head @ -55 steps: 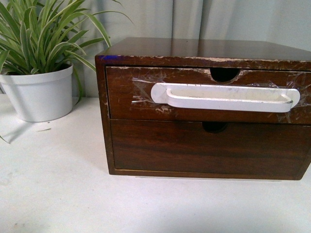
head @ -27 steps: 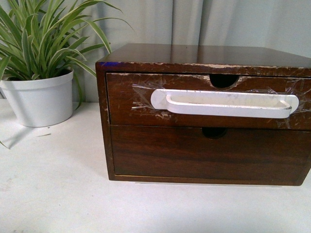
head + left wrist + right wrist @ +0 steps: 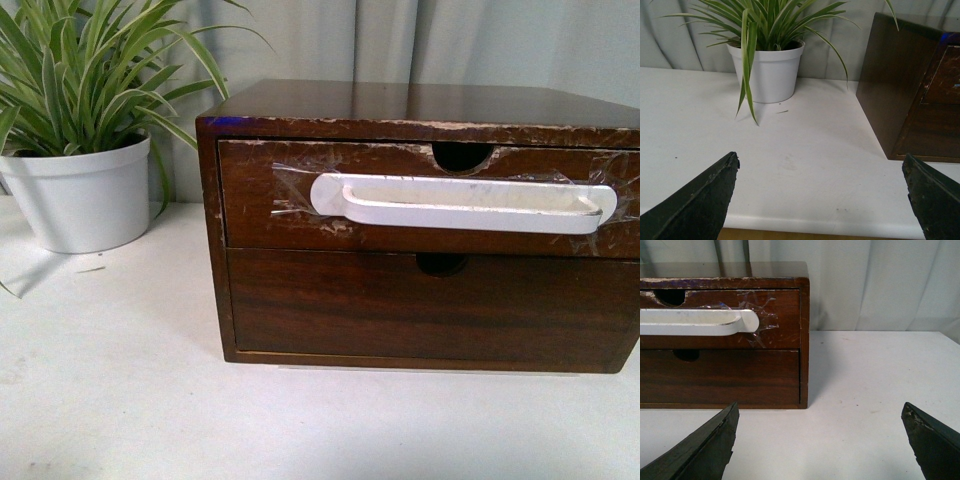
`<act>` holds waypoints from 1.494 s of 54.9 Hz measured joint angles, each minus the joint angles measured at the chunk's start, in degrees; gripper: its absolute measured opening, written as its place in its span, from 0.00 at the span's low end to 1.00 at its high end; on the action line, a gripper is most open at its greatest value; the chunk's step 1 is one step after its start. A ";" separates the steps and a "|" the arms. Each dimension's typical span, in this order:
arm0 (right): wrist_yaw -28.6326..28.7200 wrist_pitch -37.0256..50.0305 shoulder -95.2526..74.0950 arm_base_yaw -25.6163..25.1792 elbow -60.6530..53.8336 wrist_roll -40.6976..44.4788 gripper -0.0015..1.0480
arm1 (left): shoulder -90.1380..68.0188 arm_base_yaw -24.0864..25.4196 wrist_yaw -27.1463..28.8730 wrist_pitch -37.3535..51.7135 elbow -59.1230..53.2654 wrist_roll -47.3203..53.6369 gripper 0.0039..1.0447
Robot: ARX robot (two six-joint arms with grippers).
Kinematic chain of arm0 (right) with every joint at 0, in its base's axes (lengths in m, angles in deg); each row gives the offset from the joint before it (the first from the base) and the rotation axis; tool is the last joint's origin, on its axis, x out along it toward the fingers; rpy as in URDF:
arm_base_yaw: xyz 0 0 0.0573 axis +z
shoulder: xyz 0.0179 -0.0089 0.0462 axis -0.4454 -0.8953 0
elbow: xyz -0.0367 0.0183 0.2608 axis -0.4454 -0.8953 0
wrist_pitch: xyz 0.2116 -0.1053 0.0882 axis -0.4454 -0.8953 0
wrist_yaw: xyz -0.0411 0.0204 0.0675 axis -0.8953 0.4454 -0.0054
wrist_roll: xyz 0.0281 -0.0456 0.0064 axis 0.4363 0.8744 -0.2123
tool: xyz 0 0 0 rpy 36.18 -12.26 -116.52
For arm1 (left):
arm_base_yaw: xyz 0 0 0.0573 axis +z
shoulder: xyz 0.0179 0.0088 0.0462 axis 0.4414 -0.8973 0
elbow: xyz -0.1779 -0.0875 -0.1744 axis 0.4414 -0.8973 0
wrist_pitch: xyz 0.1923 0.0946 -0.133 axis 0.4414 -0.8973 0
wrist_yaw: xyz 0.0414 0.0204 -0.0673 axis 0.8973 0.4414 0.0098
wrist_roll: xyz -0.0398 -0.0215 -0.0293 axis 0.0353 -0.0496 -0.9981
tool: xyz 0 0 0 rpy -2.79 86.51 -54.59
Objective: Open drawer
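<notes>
Grey curtain (image 3: 400, 40) behind; the white table (image 3: 110, 380) lies bare across the lower frame. The drawer (image 3: 290, 200) sits centre-right, shut, with its white handle (image 3: 460, 203) across it and a potted plant (image 3: 85, 195) upper left. My left gripper (image 3: 819, 156) and right gripper (image 3: 820, 407) are spread wide, holding nothing. Since half a second ago the cabinet (image 3: 400, 100) sits slightly higher in frame.

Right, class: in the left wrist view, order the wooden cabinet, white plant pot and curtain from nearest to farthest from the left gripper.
1. Wooden cabinet, front corner nearest.
2. White plant pot, further back on the table.
3. Curtain, behind the pot.
</notes>
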 joint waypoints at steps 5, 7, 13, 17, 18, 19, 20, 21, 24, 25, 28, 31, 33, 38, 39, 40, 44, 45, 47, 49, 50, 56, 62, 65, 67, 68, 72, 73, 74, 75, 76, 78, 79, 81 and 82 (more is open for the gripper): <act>0.00 0.00 0.00 0.00 0.00 -0.02 0.91 | 0.00 0.00 -0.02 0.00 0.00 0.00 0.94; 0.00 0.00 0.00 0.00 0.00 -0.02 0.91 | 0.00 0.00 -0.02 0.00 0.00 0.00 0.94; 0.00 0.00 0.00 0.00 0.00 -0.02 0.91 | 0.00 0.00 -0.02 0.00 0.00 0.00 0.94; 0.00 0.00 0.00 0.00 0.00 -0.02 0.91 | 0.00 0.00 -0.02 0.00 0.00 0.00 0.94; 0.00 0.00 0.00 0.00 0.00 -0.02 0.91 | 0.00 0.00 0.00 0.00 0.00 0.00 0.94; 0.00 0.00 0.00 0.00 0.00 -0.02 0.91 | 0.00 0.00 -0.02 0.00 0.00 0.00 0.94; 0.00 0.00 0.00 0.00 0.00 -0.02 0.91 | 0.00 0.00 -0.02 0.00 0.00 0.00 0.94; 0.00 0.00 0.00 0.00 0.00 -0.02 0.91 | 0.00 0.00 -0.02 0.00 0.00 0.00 0.94; 0.00 0.00 0.00 0.00 0.00 -0.02 0.91 | 0.00 0.00 -0.02 0.00 0.00 0.00 0.94; 0.00 0.00 0.00 0.00 0.00 -0.02 0.91 | 0.00 0.00 -0.02 0.00 0.00 0.00 0.94; 0.00 0.00 0.00 0.00 0.00 -0.02 0.91 | 0.00 0.00 -0.02 0.00 0.00 0.00 0.94; 0.00 0.00 0.00 0.00 0.00 -0.02 0.91 | 0.00 0.00 -0.02 0.00 0.00 0.00 0.94; 0.00 0.00 0.00 0.00 0.00 -0.02 0.91 | 0.00 0.00 0.00 0.00 0.00 0.00 0.94; 0.00 0.00 0.00 0.00 0.00 -0.02 0.91 | 0.00 0.00 -0.02 0.00 0.00 0.00 0.94; 0.00 0.00 0.00 0.00 0.00 -0.02 0.91 | 0.00 0.00 -0.02 0.00 0.00 0.00 0.94; 0.00 0.00 0.00 0.00 0.00 -0.02 0.91 | 0.00 0.00 -0.02 0.00 0.00 0.00 0.94; 10.43 -3.19 -2.89 -3.08 1.25 -1.40 0.91 | -3.91 -4.96 15.39 -2.62 1.20 -1.99 0.94; 12.90 -3.30 -4.22 -3.89 1.73 -1.38 0.91 | -5.35 -5.86 17.81 -2.36 1.46 -1.95 0.94; 15.47 -3.34 -6.45 -4.74 2.60 -1.38 0.91 | -7.91 -6.99 21.00 -1.20 1.97 -1.38 0.94; 17.68 -3.41 -9.53 -5.44 4.07 -0.96 0.91 | -9.77 -7.56 20.85 -0.20 2.60 -0.72 0.94; 18.03 -3.43 -10.27 -5.51 4.48 -0.74 0.91 | -11.15 -7.82 20.37 0.59 3.19 0.02 0.94; 21.62 -4.72 -18.97 -5.60 10.23 3.58 0.91 | -19.17 -9.09 13.90 3.98 7.50 7.32 0.94; 24.90 -8.13 -28.20 -3.52 17.57 12.87 0.91 | -31.56 -9.09 0.24 6.14 14.49 19.63 0.94; 26.58 -10.14 -32.61 -2.58 21.81 18.34 0.91 | -37.00 -9.20 -6.38 5.01 18.05 25.07 0.94; 27.08 -10.93 -34.49 -2.21 24.02 21.14 0.91 | -40.02 -9.46 -9.90 3.39 20.39 28.15 0.94; 27.32 -11.28 -34.97 -2.14 24.61 22.16 0.91 | -41.48 -9.68 -11.54 2.75 21.53 29.64 0.94; 28.33 -13.51 -38.07 -1.68 28.50 26.58 0.91 | -45.64 -10.67 -15.76 0.31 25.22 33.64 0.94; 28.44 -13.99 -38.91 -1.55 29.46 28.20 0.91 | -46.93 -11.10 -16.90 -0.76 26.53 34.93 0.94; 28.63 -14.53 -39.76 -1.44 30.45 29.20 0.91 | -48.19 -11.58 -17.75 -1.88 27.93 36.50 0.94; 28.74 -14.80 -40.19 -1.40 30.93 30.08 0.91 | -49.42 -12.15 -18.32 -3.02 29.29 37.48 0.94; 28.87 -15.47 -41.46 -1.29 32.26 31.52 0.91 | -50.62 -12.70 -18.78 -4.11 30.71 39.15 0.94; 28.96 -16.13 -42.62 -1.20 33.48 33.40 0.91 | -53.05 -13.86 -19.56 -6.27 33.44 41.31 0.94; 29.09 -16.72 -43.36 -1.16 34.32 34.51 0.91 | -53.62 -14.14 -19.69 -6.73 34.07 41.90 0.94; 29.44 -18.08 -44.74 -1.14 35.91 36.35 0.91 | -55.93 -15.43 -20.24 -8.48 36.68 44.19 0.94; 29.53 -18.36 -45.07 -1.14 36.33 36.89 0.91 | -57.00 -16.06 -20.61 -9.38 37.90 44.89 0.94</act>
